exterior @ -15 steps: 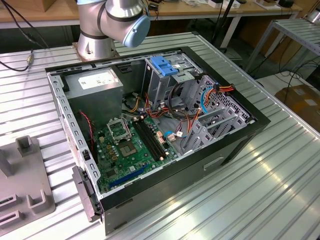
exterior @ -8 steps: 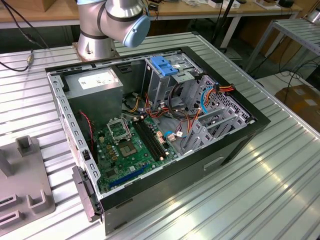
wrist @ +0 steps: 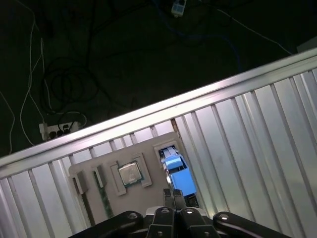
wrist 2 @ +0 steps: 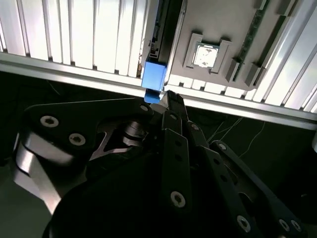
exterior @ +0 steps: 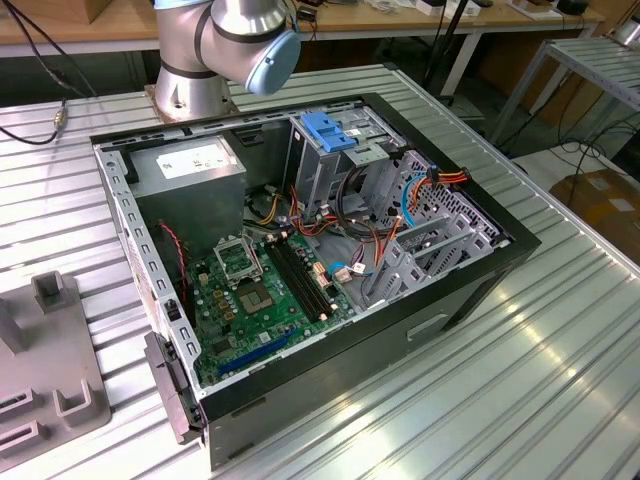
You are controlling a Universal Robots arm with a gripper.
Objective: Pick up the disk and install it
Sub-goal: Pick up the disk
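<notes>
The disk (wrist: 177, 169) stands on edge in an end slot of the grey fixture tray (wrist: 147, 147), beside the processor chip (wrist: 130, 173), probably so that its thin edge faces up for gripping. In the exterior view the tray (exterior: 50, 390) lies at about eight o'clock from the computer case (exterior: 430, 320). The gripper (wrist: 173, 197) hangs right at the disk's bright blue rail — a dark slab seen edge-on — and I cannot tell whether it is clamped on.

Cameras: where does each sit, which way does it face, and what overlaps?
Exterior view: off the arm, raised, looking down into the open computer case; part of the arm shows.
First wrist view: on the arm, looking past the gripper at the disk in the grey fixture.
Second wrist view: on the arm, same target; gripper linkage in the foreground.
Shared: both wrist views show disk, fixture, table edge.
</notes>
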